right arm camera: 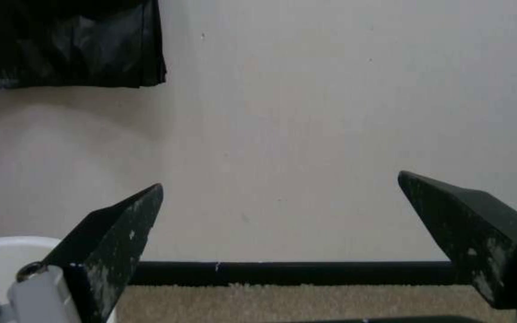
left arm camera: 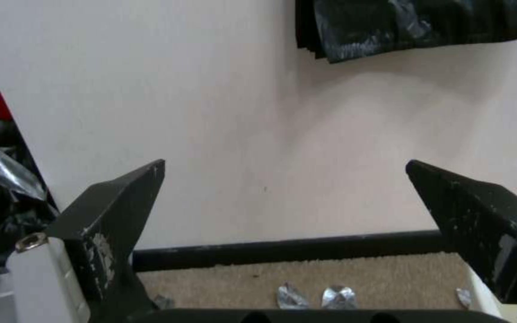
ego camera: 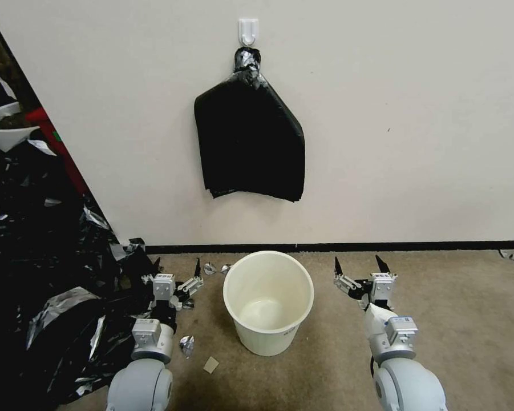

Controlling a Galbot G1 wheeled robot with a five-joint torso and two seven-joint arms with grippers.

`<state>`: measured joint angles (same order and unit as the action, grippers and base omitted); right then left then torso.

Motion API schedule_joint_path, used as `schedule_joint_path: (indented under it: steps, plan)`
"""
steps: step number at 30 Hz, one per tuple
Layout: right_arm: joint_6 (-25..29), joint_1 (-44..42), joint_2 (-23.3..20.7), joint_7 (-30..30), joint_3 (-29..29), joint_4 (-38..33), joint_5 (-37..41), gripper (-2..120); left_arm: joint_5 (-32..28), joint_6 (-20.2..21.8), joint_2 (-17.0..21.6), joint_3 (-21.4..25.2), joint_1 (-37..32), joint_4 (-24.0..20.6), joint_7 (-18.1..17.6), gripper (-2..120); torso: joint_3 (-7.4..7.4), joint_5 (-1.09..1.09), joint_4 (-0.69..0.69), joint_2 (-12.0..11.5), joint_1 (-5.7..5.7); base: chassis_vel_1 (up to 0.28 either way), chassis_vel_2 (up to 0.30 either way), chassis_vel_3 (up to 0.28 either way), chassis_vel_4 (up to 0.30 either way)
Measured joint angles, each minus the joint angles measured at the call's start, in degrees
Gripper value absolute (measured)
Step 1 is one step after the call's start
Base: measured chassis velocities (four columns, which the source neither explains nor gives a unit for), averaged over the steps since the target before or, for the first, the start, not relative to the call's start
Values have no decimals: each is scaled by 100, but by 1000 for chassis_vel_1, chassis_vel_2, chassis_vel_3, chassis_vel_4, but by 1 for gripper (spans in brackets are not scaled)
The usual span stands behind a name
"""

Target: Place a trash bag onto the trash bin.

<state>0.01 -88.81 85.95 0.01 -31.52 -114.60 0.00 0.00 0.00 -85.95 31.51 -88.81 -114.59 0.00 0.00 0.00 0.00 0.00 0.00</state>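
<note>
Head view: your left tool [ego camera: 177, 270] and right tool [ego camera: 359, 267] gaped empty either side of the unlined bin [ego camera: 268, 301]. Wrist views: the bundle [left arm camera: 420, 24] hung above both; bagging hadn't begun.

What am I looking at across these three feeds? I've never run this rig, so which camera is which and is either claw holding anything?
The wide picture comes from the robot's head, looking down at the floor by a wall. The cream trash bin stands on the carpet between its two arms, with no bag in it. The left gripper and right gripper sit low on either side of the bin, both open and holding nothing. The other two pictures come from cameras on each wrist: the dark wedges are that gripper's own fingers. A black bundle of bags hangs from a wall hook above the bin. A heap of black plastic lies at the left.
</note>
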Motion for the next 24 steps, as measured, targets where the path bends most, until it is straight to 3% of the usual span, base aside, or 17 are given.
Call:
schedule_joint_path:
  steps: [16, 18, 21, 24]
  plan:
    - [2, 0, -24, 43, 7, -13, 25, 100, -128, -42, -32, -22, -34, -58, -113, 100, 0, 0, -1, 0, 0, 0, 0, 0, 0]
    - [56, 0, -133, 252, 53, -82, 142, 100, -647, -343, -208, -163, -214, -410, -639, 100, 0, 2, 0, 0, 0, 0, 0, 0, 0]
    - [141, 2, -276, 520, 100, -176, 286, 100, -697, -551, -220, -135, -294, -558, -725, 100, 0, 1, 0, 0, 0, 0, 0, 0, 0]
    - [360, 7, -652, 1230, 256, -427, 685, 100, -232, -902, -165, 147, -308, -641, -570, 100, 0, 0, 0, 0, 0, 0, 0, 0, 0]
